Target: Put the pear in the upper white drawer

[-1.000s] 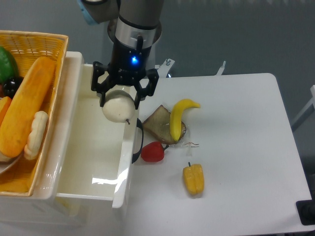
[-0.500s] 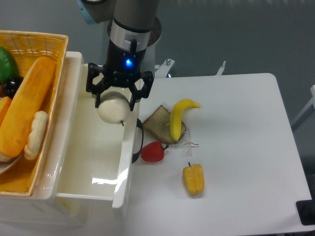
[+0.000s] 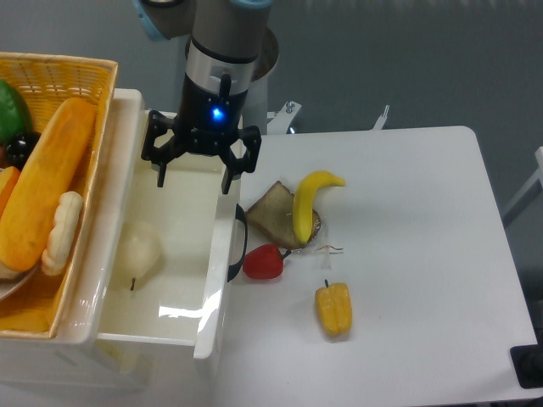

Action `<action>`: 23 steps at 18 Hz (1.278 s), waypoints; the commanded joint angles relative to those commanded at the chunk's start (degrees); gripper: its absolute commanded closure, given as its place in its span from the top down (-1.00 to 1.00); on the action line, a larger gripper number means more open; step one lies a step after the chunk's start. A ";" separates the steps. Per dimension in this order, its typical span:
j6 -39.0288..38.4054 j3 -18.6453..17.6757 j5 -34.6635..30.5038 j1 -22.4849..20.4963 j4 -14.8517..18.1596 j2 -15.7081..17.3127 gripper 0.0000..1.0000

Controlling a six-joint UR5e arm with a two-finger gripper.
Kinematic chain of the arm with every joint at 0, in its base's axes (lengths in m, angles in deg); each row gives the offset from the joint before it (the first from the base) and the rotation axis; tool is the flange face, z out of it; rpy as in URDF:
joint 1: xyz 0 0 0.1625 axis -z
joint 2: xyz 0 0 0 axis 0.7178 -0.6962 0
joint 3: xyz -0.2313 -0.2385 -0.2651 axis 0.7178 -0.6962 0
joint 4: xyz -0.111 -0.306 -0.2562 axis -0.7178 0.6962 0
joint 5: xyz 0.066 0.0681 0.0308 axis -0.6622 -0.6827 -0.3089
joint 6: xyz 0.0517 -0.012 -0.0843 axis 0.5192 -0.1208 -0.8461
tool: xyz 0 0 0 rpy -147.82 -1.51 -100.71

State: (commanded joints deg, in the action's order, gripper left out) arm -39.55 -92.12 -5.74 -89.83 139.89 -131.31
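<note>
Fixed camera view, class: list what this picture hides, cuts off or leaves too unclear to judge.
- wicker basket: cut off by the left edge, so its full contents are unseen.
- upper white drawer: its left part lies under the basket.
- slice of bread: partly covered by the banana.
- gripper: open above the drawer; the arm is cut off by the top edge.
- pear: pale against the white floor, outline faint.

One pear [image 3: 138,252], one banana [image 3: 310,203] and one bread slice [image 3: 270,214] show. There are two peppers: one red [image 3: 263,262], one yellow [image 3: 333,309].
</note>
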 joint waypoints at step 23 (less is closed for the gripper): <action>17.92 1.05 -24.68 -8.79 -0.70 -5.97 1.00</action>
State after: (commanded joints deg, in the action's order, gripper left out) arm -21.63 -91.06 -30.42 -98.62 139.19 -137.28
